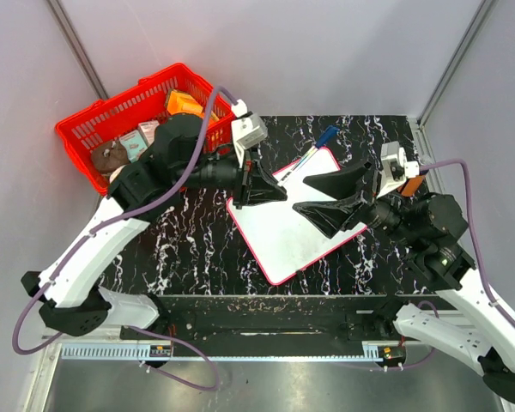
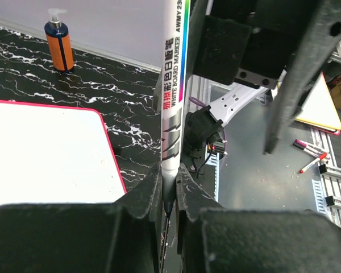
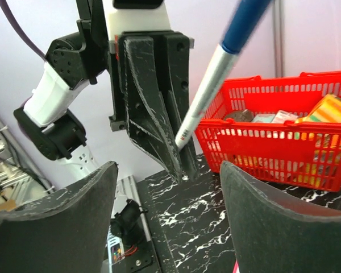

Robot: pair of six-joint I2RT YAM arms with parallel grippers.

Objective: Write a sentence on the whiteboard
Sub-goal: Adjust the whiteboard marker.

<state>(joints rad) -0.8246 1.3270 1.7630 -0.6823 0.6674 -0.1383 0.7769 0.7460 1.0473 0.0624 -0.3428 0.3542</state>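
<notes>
The whiteboard (image 1: 283, 236), white with a thin red-pink rim, lies tilted in the middle of the black marbled table; its right corner (image 2: 45, 153) shows in the left wrist view. The sentence is out of view; the board's visible surface looks blank. My left gripper (image 1: 279, 196) (image 2: 170, 187) (image 3: 182, 165) is shut on a white board marker (image 2: 173, 85) (image 3: 207, 96), tip down between the fingers, its blue end (image 1: 326, 136) pointing away over the board's far edge. My right gripper (image 1: 302, 195) (image 3: 167, 170) stands open over the board, facing the left one, with nothing between its fingers.
A red basket (image 1: 86, 129) (image 3: 273, 148) with several packets stands at the back left. An orange pump bottle (image 2: 59, 46) stands by the wall. Loose markers (image 2: 310, 151) lie on the surface beyond the table's near edge.
</notes>
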